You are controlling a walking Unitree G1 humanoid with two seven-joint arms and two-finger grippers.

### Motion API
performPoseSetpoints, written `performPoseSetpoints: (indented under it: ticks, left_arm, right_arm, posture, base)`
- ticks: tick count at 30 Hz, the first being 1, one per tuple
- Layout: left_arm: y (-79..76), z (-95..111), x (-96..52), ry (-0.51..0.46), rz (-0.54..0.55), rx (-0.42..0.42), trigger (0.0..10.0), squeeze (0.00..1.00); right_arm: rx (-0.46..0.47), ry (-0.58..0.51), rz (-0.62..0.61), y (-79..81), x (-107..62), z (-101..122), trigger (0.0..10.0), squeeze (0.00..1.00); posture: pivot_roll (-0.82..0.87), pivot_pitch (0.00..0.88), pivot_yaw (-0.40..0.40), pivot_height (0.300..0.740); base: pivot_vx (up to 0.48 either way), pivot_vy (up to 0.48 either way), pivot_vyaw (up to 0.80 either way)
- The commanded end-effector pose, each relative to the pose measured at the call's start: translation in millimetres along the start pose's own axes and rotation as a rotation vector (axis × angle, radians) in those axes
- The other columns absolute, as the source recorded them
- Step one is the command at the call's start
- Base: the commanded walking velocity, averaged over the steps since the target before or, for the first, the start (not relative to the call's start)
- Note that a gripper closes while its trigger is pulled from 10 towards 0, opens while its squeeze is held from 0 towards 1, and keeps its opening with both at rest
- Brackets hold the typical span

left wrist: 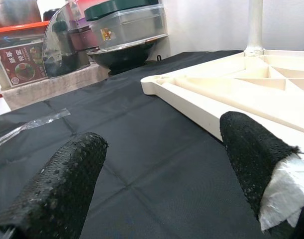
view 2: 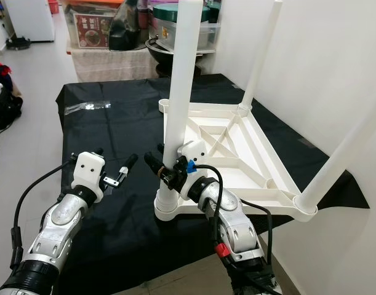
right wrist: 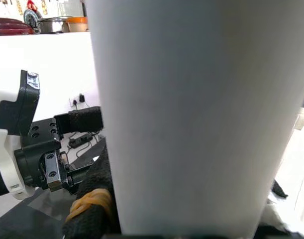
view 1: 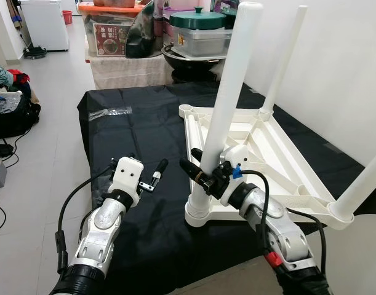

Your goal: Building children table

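A white plastic children's table (view 1: 280,161) lies upside down on a black cloth (view 1: 144,129). Three white legs stand up from its corners. The near-left leg (view 1: 228,92) rises from its socket (view 1: 197,212), and my right gripper (view 1: 203,167) is shut on it low down. In the right wrist view a black finger (right wrist: 89,199) presses against this leg (right wrist: 191,114). My left gripper (view 1: 143,166) hovers open just left of that leg, nothing between its fingers (left wrist: 57,189). The far-left corner socket (view 1: 188,110) holds no leg.
The far leg (view 1: 285,61) and the near-right leg (view 1: 366,184) stand close to the white wall on the right. Boxes, pots and a lidded container (view 1: 197,27) crowd the back. Bags (view 1: 9,98) lie on the floor at left. A clear plastic strip (view 1: 111,112) rests on the cloth.
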State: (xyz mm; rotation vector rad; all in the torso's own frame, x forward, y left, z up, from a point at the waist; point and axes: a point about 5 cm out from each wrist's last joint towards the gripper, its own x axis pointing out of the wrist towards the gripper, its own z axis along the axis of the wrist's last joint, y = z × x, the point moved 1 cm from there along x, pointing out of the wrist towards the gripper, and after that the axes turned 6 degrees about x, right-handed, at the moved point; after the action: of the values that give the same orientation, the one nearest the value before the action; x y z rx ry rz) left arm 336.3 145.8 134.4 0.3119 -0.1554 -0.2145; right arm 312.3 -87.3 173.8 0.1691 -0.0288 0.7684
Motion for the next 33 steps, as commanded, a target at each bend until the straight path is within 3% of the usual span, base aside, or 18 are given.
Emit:
performPoseSetpoints:
  ticks: [1, 6, 9, 13, 20, 24, 33]
  left_arm:
    - [-0.6, -1, -0.2, 0.005, -0.008, 0.009, 10.0, 0.0]
    - [-0.9, -1, 0.1, 0.005, -0.007, 0.008, 10.0, 0.0]
    - [0.0, -2, -0.3, 0.008, -0.003, 0.008, 10.0, 0.0]
    - [-0.1, -2, -0.1, 0.008, -0.002, 0.007, 10.0, 0.0]
    - [-0.4, -2, 0.3, 0.005, -0.001, 0.006, 10.0, 0.0]
    - [1.0, -2, -0.1, 0.004, 0.005, 0.007, 10.0, 0.0]
    - [1.2, -3, -0.8, 0.007, 0.006, 0.006, 10.0, 0.0]
  right_arm:
    - [0.093, 0.169, -0.028, 2.3, -6.3, -42, 10.0, 0.0]
    - [0.087, 0.195, -0.114, -5.0, -8.7, -46, 10.0, 0.0]
    - [0.097, 0.246, -0.33, -21.9, -15.4, -54, 10.0, 0.0]
    - [0.093, 0.301, -0.467, -29.6, -21.9, -61, 10.0, 0.0]
    - [0.064, 0.347, -0.565, -32.7, -26.2, -66, 10.0, 0.0]
    - [0.046, 0.336, -0.662, -37.3, -29.2, -63, 10.0, 0.0]
    - [0.125, 0.289, -0.903, -49.4, -45.2, -61, 10.0, 0.0]
  posture:
    - [0.03, 0.0, -0.091, 0.74]
    - [0.03, 0.0, -0.094, 0.74]
    - [0.02, 0.0, -0.092, 0.74]
    - [0.02, 0.0, -0.092, 0.74]
    - [0.02, 0.0, -0.091, 0.74]
    - [0.02, 0.0, -0.093, 0.74]
    - [0.02, 0.0, -0.091, 0.74]
  base:
    - [0.0, 0.0, 0.0]
    - [0.0, 0.0, 0.0]
    - [0.0, 0.0, 0.0]
    - [0.0, 0.0, 0.0]
    - [0.0, 0.0, 0.0]
    - [0.0, 0.0, 0.0]
    - [0.0, 0.0, 0.0]
